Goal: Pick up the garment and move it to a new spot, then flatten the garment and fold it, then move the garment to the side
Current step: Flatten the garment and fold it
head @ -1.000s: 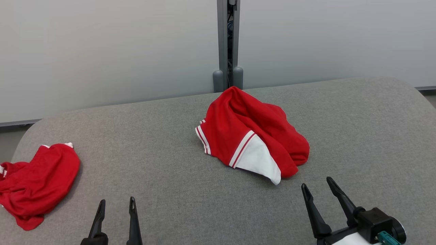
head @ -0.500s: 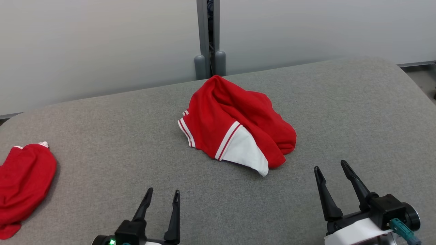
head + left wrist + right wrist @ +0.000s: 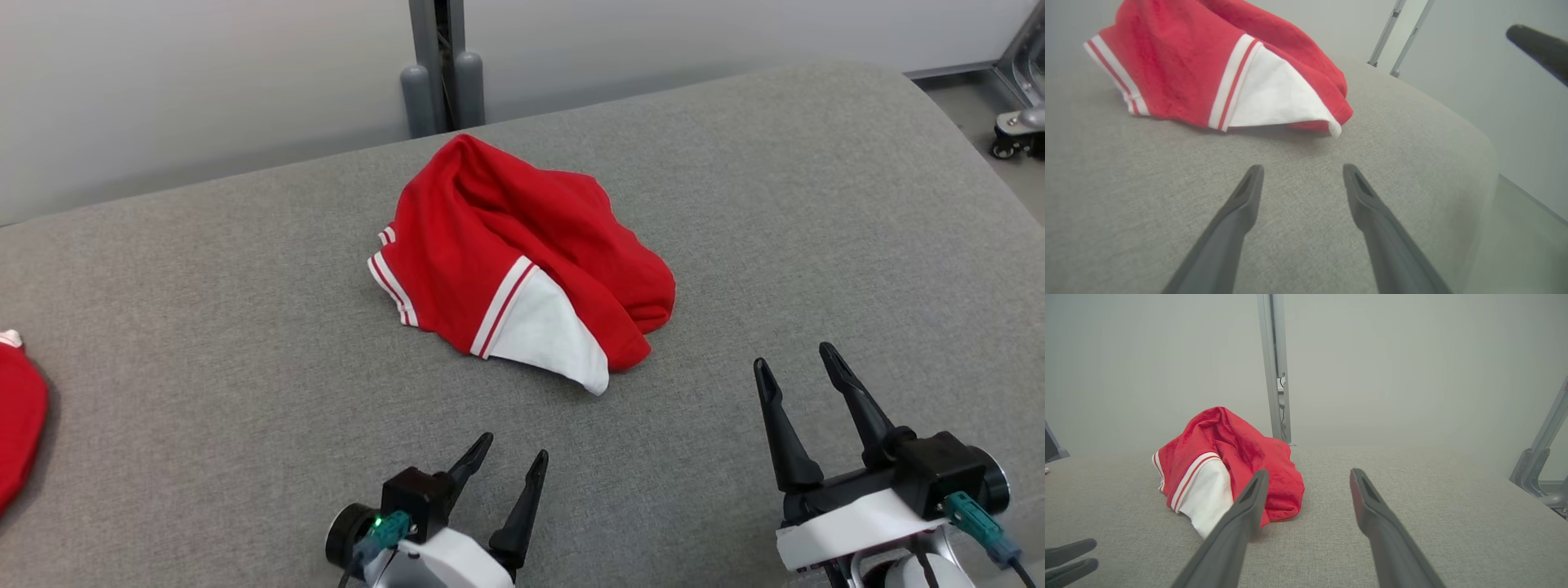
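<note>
Now we see the crumpled red-and-white garment [image 3: 522, 253] lying toward the far edge of the grey table [image 3: 204, 327]. Over the table's near edge, our left gripper [image 3: 514, 447] and right gripper [image 3: 793, 355] hover with jaws spread wide, both empty.

Left hand [image 3: 513, 452] and right hand [image 3: 796, 362] hover, fingers spread.

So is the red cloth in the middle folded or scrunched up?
Scrunched up. The red garment sits in a lumpy heap on the grey surface, white panel poking out.
</note>
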